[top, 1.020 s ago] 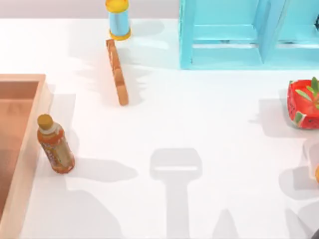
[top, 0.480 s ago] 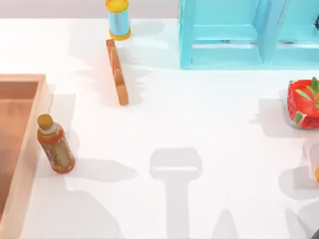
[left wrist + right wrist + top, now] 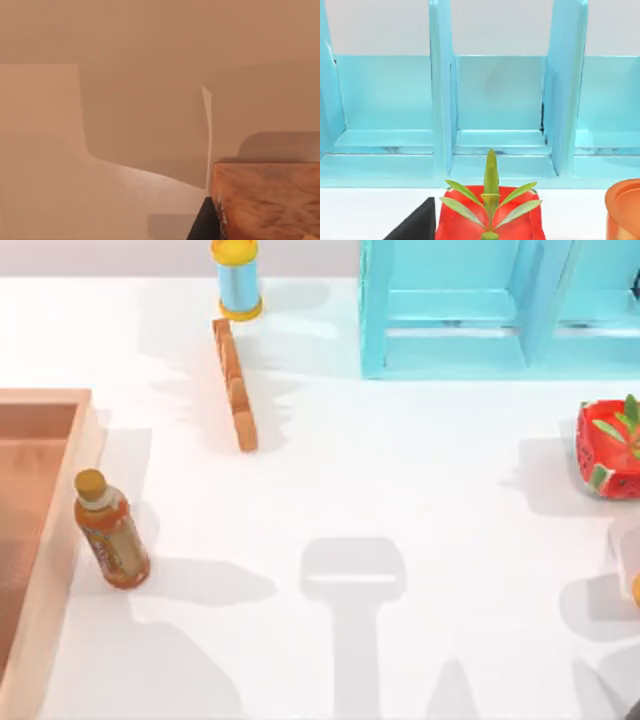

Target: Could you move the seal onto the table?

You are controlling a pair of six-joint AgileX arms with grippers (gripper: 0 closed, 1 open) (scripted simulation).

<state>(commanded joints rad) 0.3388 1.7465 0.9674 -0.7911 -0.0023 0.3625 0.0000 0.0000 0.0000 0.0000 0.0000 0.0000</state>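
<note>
Brown, grainy wood sat very close to the left gripper (image 3: 206,224). It was a small amber-brown block (image 3: 267,200) on a flat tan floor, and I think it was the seal, though I could not be sure. If so, it was not yet on the table. I could not tell if the left gripper was apart or together.

From above, nothing had moved in the last second. The grey arm shadows at the near edge of the broad white table (image 3: 420,480) lay just where they were. So the job was only starting, and the seal had not been lifted out.

On the left side, the brown wooden tray with a raised rim (image 3: 45,397) reached off the edge. A brown bottle with a yellow cap (image 3: 110,540) stood just beside it.

On the right side, the right gripper (image 3: 415,224) hung near a red watermelon-shaped pot with green leaves (image 3: 608,450). I could not tell if this gripper was apart or together.

Farther back lay a long thin orange-brown bar (image 3: 235,385). Behind it stood a blue spool with yellow ends (image 3: 238,278) and the turquoise shelf unit (image 3: 450,340).
</note>
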